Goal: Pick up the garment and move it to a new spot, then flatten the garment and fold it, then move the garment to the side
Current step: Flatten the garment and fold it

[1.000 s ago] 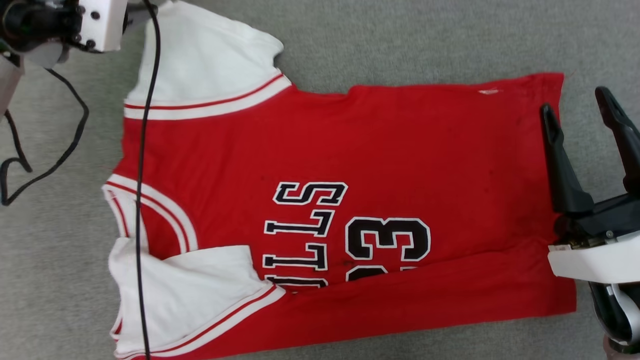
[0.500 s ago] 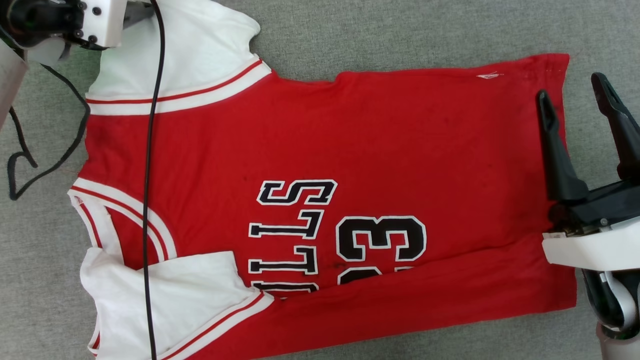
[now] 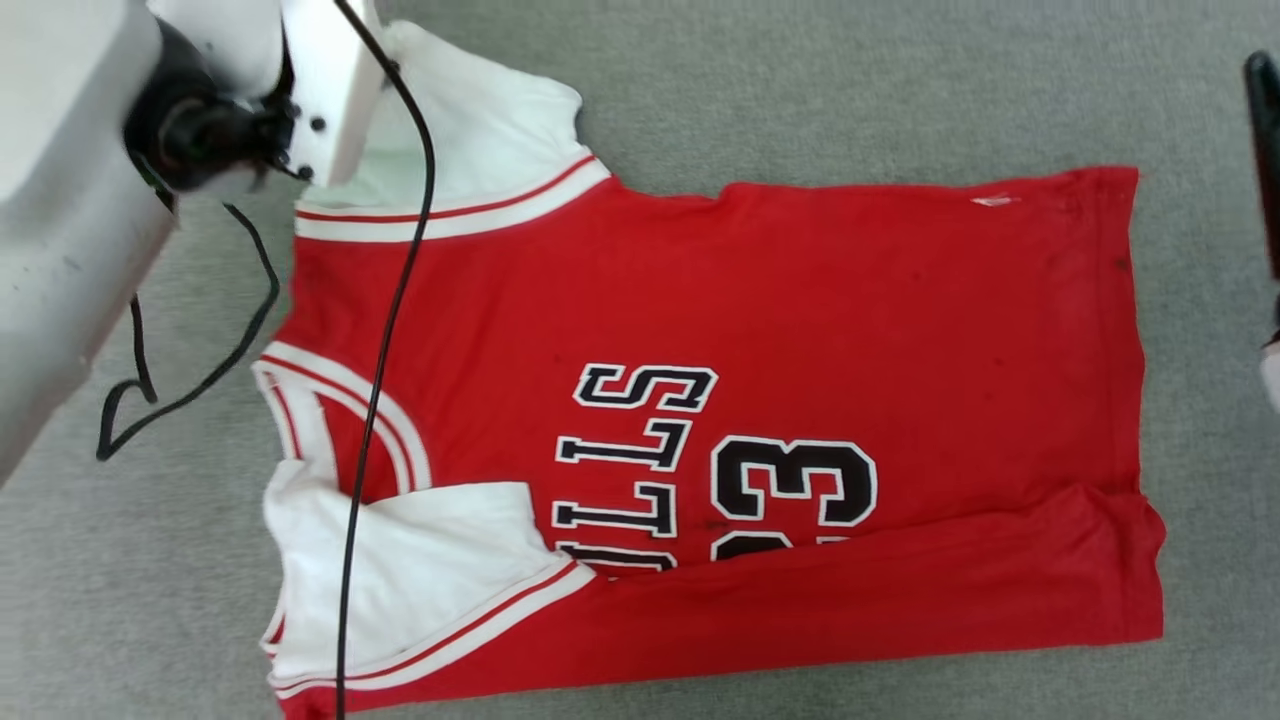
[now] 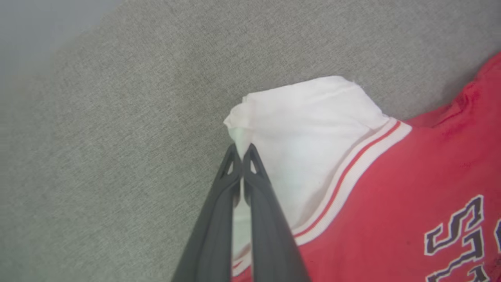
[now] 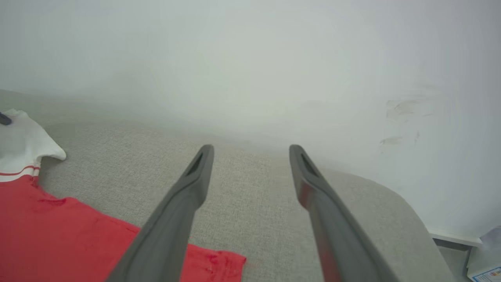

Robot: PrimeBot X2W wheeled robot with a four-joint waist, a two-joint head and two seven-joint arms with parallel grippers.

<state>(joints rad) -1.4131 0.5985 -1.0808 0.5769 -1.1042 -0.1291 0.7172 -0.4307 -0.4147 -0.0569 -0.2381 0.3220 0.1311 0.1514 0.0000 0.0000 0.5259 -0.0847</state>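
Note:
The garment (image 3: 800,330), a red jersey with white sleeves and black lettering, lies spread on a grey fabric surface (image 3: 800,80), its lower edge folded up. In the left wrist view my left gripper (image 4: 242,150) is shut on the corner of the far white sleeve (image 4: 305,117), white cloth pinched between its fingertips. In the head view the left arm's pale wrist housing (image 3: 320,90) covers that sleeve corner. My right gripper (image 5: 250,156) is open above bare surface beyond the garment's hem (image 5: 58,235), holding nothing. One of its dark fingers (image 3: 1265,150) shows at the head view's right edge.
A black cable (image 3: 380,350) hangs from the left arm across the collar and near sleeve, with a loop (image 3: 140,400) on the surface to the left. In the right wrist view a pale wall (image 5: 250,58) rises behind the surface's rounded edge (image 5: 411,211).
My left gripper has shut on the far sleeve corner. The right gripper has drawn away from the hem to the picture's right edge. The head camera has shifted.

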